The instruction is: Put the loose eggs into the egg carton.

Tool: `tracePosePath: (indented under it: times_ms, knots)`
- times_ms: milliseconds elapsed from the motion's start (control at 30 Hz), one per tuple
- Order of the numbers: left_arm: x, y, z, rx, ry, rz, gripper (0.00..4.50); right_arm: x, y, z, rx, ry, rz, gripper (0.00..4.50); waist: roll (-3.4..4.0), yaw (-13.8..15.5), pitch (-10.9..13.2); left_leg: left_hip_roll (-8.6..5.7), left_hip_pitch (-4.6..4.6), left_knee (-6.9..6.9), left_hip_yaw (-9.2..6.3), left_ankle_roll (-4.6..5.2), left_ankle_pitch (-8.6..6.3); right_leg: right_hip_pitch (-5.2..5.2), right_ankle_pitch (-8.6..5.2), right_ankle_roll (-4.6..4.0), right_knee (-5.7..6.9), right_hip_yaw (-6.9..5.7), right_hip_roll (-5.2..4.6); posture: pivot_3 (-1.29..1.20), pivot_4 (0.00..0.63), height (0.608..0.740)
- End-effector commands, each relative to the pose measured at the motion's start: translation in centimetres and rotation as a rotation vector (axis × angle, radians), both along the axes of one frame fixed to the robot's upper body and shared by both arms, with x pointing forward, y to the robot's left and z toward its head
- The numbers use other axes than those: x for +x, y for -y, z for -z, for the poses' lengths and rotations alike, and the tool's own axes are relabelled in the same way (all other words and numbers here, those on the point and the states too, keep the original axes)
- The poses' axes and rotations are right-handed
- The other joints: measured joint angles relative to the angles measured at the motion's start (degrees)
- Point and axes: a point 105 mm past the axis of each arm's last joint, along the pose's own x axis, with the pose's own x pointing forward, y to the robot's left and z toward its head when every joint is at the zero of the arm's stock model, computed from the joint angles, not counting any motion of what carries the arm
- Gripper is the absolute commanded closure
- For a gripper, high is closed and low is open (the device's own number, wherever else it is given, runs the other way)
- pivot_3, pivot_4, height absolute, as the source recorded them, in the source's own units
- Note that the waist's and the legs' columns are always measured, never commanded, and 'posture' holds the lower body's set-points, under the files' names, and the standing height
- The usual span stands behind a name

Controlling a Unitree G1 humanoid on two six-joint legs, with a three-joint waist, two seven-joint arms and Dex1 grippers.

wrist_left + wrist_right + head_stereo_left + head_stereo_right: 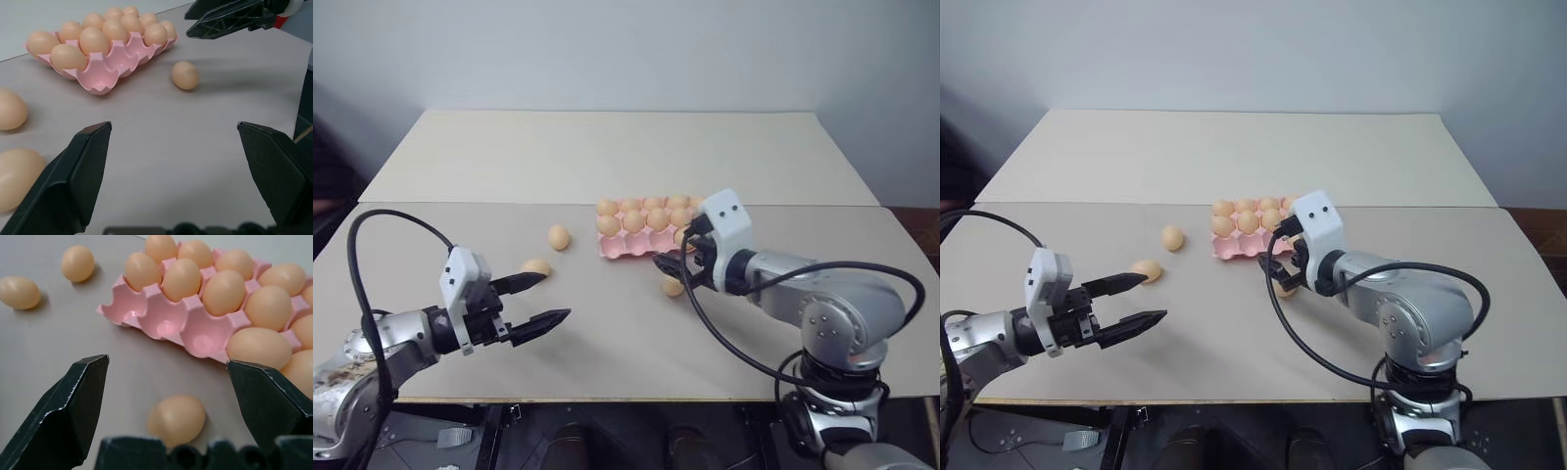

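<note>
— Nearest the lens, what do you record?

— Left gripper (540,300), fingers spread wide, grasping nothing, hovering over the table (607,333) well to the left of the egg carton (631,247). One loose egg (536,266) lies just beyond its upper fingertip; whether it touches the finger cannot be judged.

— And the carton itself?

— Pink tray, lying flat on the table. Its right end is hidden behind the right gripper (674,266) and that gripper's white housing, so the cup count there is uncertain. From the right wrist camera, three cups along the near row (166,328) stand empty; the remaining visible cups hold eggs.

— Other loose eggs?

— Second egg (559,237) sits on the table left of the carton, apart from it. Third egg (177,420) rests just in front of the carton's near edge, between the right gripper's fingers (73,401) as seen along them, partly cut off by the gripper body.

— Right gripper's condition?

— Released, fingers wide apart, clasping nothing.
</note>
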Motion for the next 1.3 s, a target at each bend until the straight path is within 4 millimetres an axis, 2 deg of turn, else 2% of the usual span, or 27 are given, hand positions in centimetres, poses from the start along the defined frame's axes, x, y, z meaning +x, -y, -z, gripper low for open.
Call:
tracePosePath:
  times_ms: [33,167,400,600,1067,1300]
  knots:
    - [0.1,0.2,-0.5,-0.001,0.037,0.007,0.00,0.6,0.8,0.5,-0.028,-0.050,0.039,0.03,0.00,-0.1,0.0,0.00,-0.01,0.00,0.01,0.00,0.00,0.00,0.00,0.00,-0.02,0.00,0.00,0.00,0.150,0.740]
    - [0.2,0.2,-0.3,-0.001,0.037,0.005,0.00,1.4,1.0,2.0,-0.053,-0.135,0.087,0.03,-0.01,-0.3,0.0,0.00,-0.04,-0.02,0.02,0.01,0.00,-0.09,0.00,0.00,0.01,0.03,0.01,0.00,0.150,0.740]
    - [0.1,0.2,-0.2,-0.005,0.040,-0.010,0.00,2.2,0.1,2.4,-0.041,-0.215,0.109,0.03,-0.01,-0.8,0.0,0.02,-0.13,-0.02,0.02,0.00,0.01,-0.22,0.00,0.00,0.06,0.08,0.02,0.00,0.150,0.740]
    - [-0.1,0.0,-0.2,-0.005,0.042,-0.024,0.00,2.0,-0.7,2.7,-0.048,-0.259,0.089,0.03,-0.01,-0.7,0.0,0.02,-0.23,-0.02,0.02,0.00,0.01,-0.30,0.00,0.00,0.06,0.07,0.00,0.00,0.150,0.740]
    - [-0.3,0.1,-0.3,-0.014,0.048,-0.039,0.00,1.3,0.2,4.9,-0.130,-0.325,0.135,0.03,-0.01,-0.7,0.0,0.04,-0.25,-0.02,0.01,0.01,0.01,-0.32,0.00,0.00,0.06,0.07,0.02,0.00,0.150,0.740]
    - [-0.3,0.0,-0.4,-0.013,0.055,-0.042,0.00,1.4,-0.2,5.0,-0.139,-0.317,0.140,0.03,-0.01,-0.7,0.0,0.05,-0.28,-0.02,0.01,0.01,0.01,-0.34,0.00,0.00,0.06,0.07,0.02,0.00,0.150,0.740]
